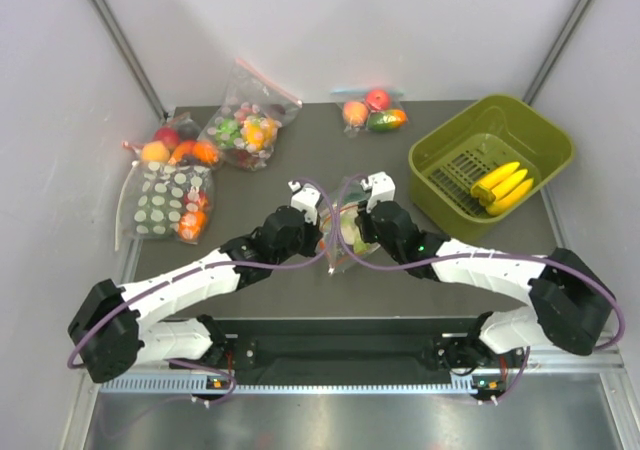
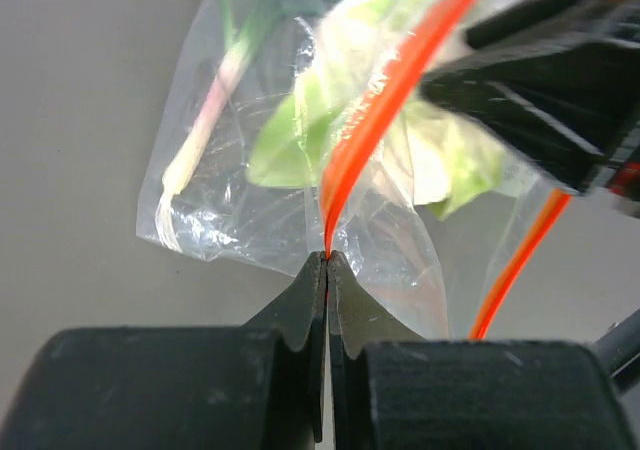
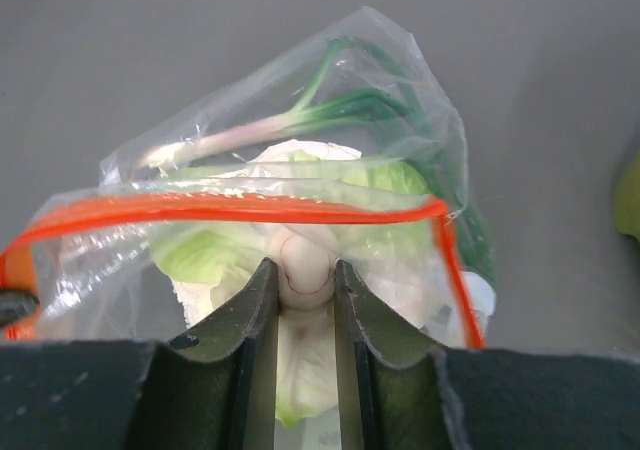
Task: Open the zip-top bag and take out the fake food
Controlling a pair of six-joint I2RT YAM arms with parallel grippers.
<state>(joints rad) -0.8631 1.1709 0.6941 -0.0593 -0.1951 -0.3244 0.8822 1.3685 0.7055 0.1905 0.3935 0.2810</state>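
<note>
While the 2 arms meet over the table (image 1: 300,285) in the top view, the left gripper (image 1: 322,230) and right gripper (image 1: 358,225) flank the zip-top bag (image 1: 343,245); the bananas (image 1: 503,187) lie in the green basket (image 1: 432,150). Left wrist: jaws pinched tight on the zip strip (image 2: 390,100). Right wrist: narrow jaws clamp the lettuce head (image 3: 200,255) by its white stem at the bag's mouth.

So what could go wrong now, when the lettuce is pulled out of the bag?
The left jaws pinch only the thin zip strip of the zip-top bag; it may slip free.
The right jaws hold the lettuce by its pale stem alone; it may slip.
The green onion lies beside it and may come out too.
</note>
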